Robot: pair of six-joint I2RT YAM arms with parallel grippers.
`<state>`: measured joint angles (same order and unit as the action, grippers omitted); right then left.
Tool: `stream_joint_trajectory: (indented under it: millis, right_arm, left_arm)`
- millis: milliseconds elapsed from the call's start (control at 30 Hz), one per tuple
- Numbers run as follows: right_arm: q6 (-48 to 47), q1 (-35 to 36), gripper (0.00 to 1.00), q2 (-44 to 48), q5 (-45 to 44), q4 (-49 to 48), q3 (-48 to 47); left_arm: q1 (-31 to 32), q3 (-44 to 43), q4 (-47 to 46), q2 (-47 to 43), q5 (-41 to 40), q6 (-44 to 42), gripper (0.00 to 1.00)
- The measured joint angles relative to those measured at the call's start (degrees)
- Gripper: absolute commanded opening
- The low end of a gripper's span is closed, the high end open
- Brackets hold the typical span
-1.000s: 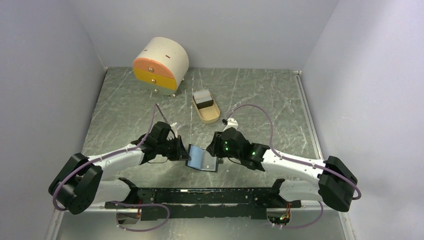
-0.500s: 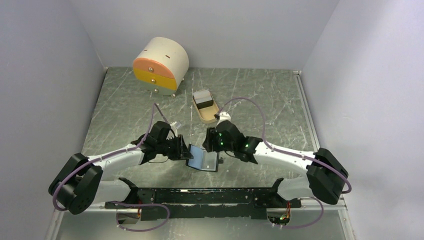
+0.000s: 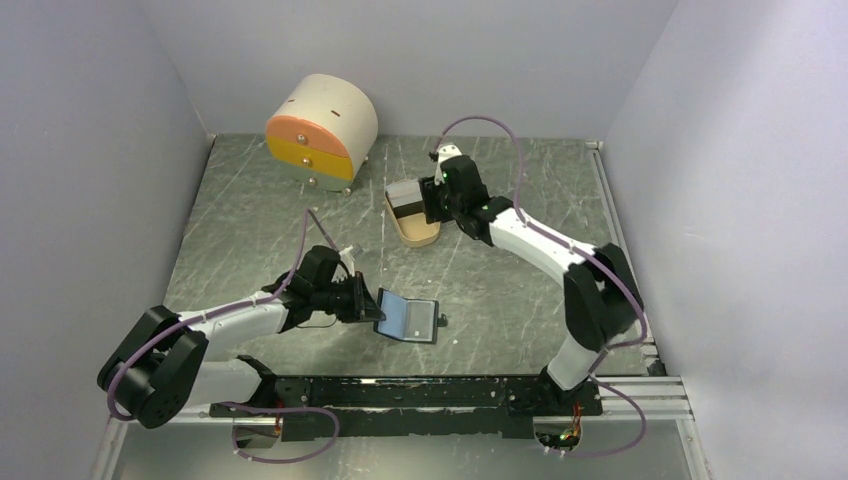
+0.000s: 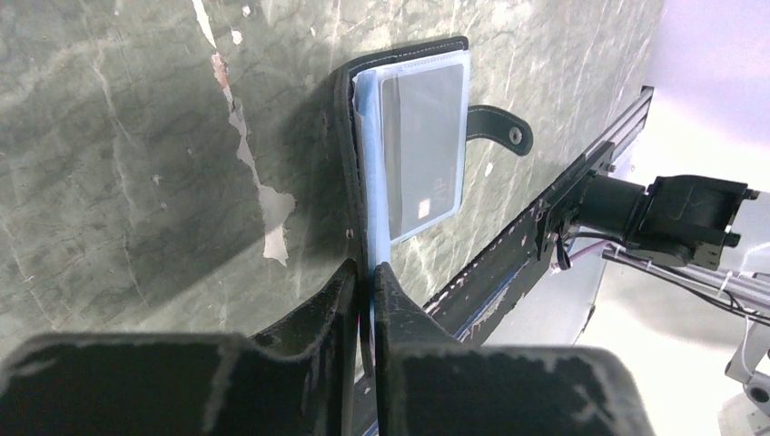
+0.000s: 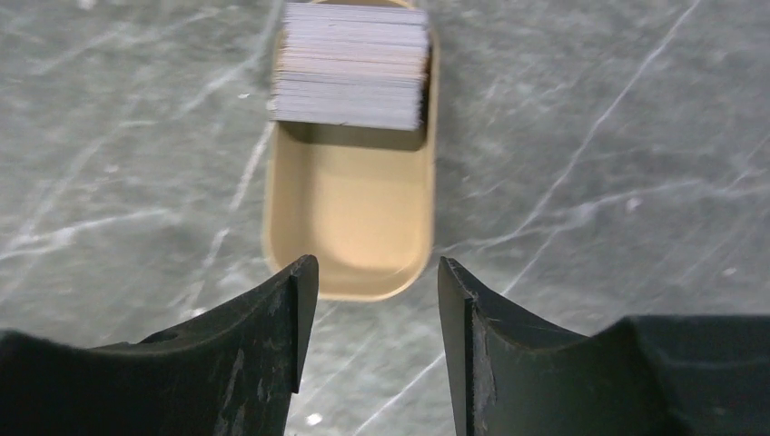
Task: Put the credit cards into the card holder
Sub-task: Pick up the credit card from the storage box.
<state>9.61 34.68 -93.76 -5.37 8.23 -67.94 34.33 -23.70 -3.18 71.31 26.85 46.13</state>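
1. The fingers of the left gripper (image 4: pixel 363 272) are pressing together on the left edge of the card holder (image 4: pixel 366 154). They are pinching its black cover and blue lining, and no gap is showing between the pads.
2. The card holder is lying open on the green marbled table (image 3: pixel 250 220), near the front and about midway between the two arm bases, with its blue inner face turned up. A grey card (image 4: pixel 422 145) is sitting in the inner pocket. The snap tab (image 4: pixel 498 127) is sticking out from the holder's right side, flat on the table.
3. The fingers of the right gripper (image 5: pixel 377 268) are standing well apart and gripping nothing. They are hanging over the tan tray (image 5: pixel 272 227), with its near rim showing between the two tips.
4. The remaining credit cards (image 5: pixel 352 68) are sitting as a tight stack at the far end of that tray, showing mostly pale edges.
5. The tray is lying beyond the card holder and well apart from it, and a round drawer box (image 3: pixel 320 130) is standing at the far left.
6. The left arm is lying low from the near-left base toward the middle. The right arm is reaching from the near-right base toward the far centre.
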Motion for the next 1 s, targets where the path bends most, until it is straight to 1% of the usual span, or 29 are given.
stream_joint_trajectory:
  millis: [67,233,333,400,567,733,833,1000]
  right_arm:
    - [-3.41,-1.40,0.56,-3.78,0.00,0.28,-2.89]
    - [-15.43,-3.58,0.58,-12.94,2.43,1.55,-10.99]
    - [-22.71,-4.35,0.60,-15.50,4.90,0.68,-12.33]
    - [-28.33,-4.61,0.61,-15.80,6.58,-1.42,-11.28]
    - [-42.56,-4.66,0.61,-14.38,12.33,-10.29,-3.89]
    - [-54.29,-4.61,0.63,-14.40,19.61,-12.55,-2.14]
    - [-59.12,-4.55,0.65,-14.51,21.44,-15.26,-2.14]
    - [-66.49,-4.02,0.67,-15.85,21.49,-20.74,-1.92]
  left_arm:
    - [0.00,0.26,-0.28,0.00,0.24,0.09,0.09]
    - [0.00,0.59,-0.52,-0.07,0.48,0.24,0.09]
    - [0.00,0.98,-0.94,-0.28,0.61,0.44,0.12]
    - [0.00,1.18,-1.40,-0.33,0.92,0.63,0.12]
    - [0.00,1.53,-2.05,-0.39,1.60,0.90,0.12]
    - [0.00,3.23,-3.13,-1.44,1.90,1.73,0.12]
    - [0.00,3.43,-3.37,-1.51,1.97,2.14,0.12]
    - [0.00,3.69,-3.91,-1.99,2.05,2.73,0.12]
